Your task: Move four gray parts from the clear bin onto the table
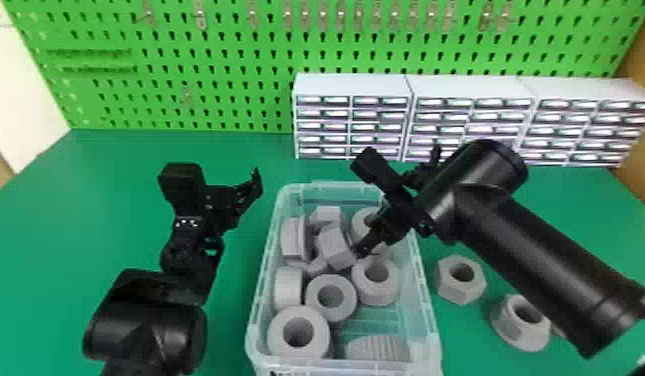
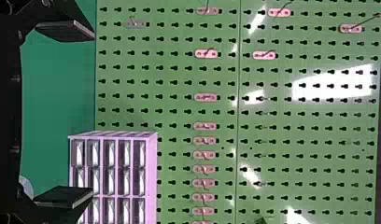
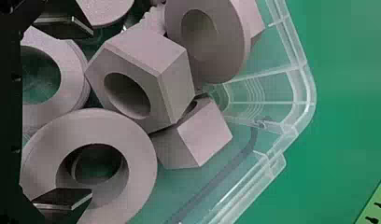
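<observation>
The right gripper is angled down over gray parts in the clear bin, and the left gripper is held left of it — both sets of jaws spread wide.

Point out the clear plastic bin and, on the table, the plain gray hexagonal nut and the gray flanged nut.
Clear plastic bin (image 1: 265, 272): head view, left rim.
Plain gray hexagonal nut (image 1: 458, 290): head view, below its hole.
Gray flanged nut (image 1: 516, 327): head view, body below its hole.
</observation>
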